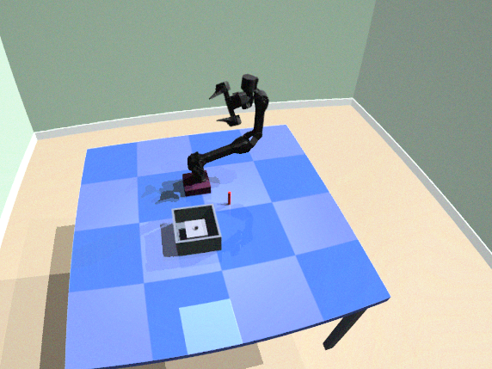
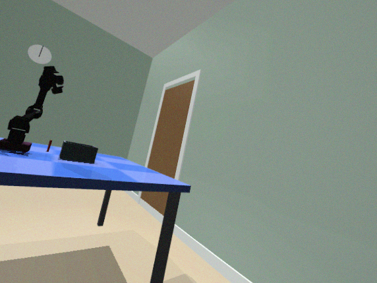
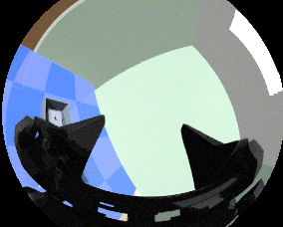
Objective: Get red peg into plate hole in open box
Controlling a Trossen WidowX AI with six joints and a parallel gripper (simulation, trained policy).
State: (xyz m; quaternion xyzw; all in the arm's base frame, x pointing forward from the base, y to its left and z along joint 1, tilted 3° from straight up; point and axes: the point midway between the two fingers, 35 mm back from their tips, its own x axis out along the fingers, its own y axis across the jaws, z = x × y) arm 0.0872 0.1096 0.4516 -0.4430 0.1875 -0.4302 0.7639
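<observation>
Down on the blue checkered worktop [image 1: 318,220] [image 2: 82,170] [image 3: 30,90], the thin red cylindrical peg [image 1: 229,198] [image 2: 49,146] is standing upright, outside the box and touching nothing but the surface under it. The black two-fingered tool [image 1: 220,109] [image 2: 60,86] [image 3: 143,123] is way up above it, well apart, with its fingers spread wide and nothing between them, so it's fully released. So yeah, the peg sits far below the tool, and the wrist view doesn't have it lined up between the fingertips at all, just pale green wall in that gap

The open dark box with grey rims [image 1: 199,245] [image 2: 78,152] [image 3: 63,104] is near the peg, with clear space between the two. Inside, at the bottom, you can see the white square plate [image 1: 189,231] [image 3: 52,114] with a small dark hole, and the peg isn't in it

As for the black jointed arm [image 1: 221,150] [image 2: 40,96], it rises from a dark maroon block base [image 1: 198,189] [image 2: 26,147], which is also near the peg, and bends upward to carry the tool high over the worktop
</observation>
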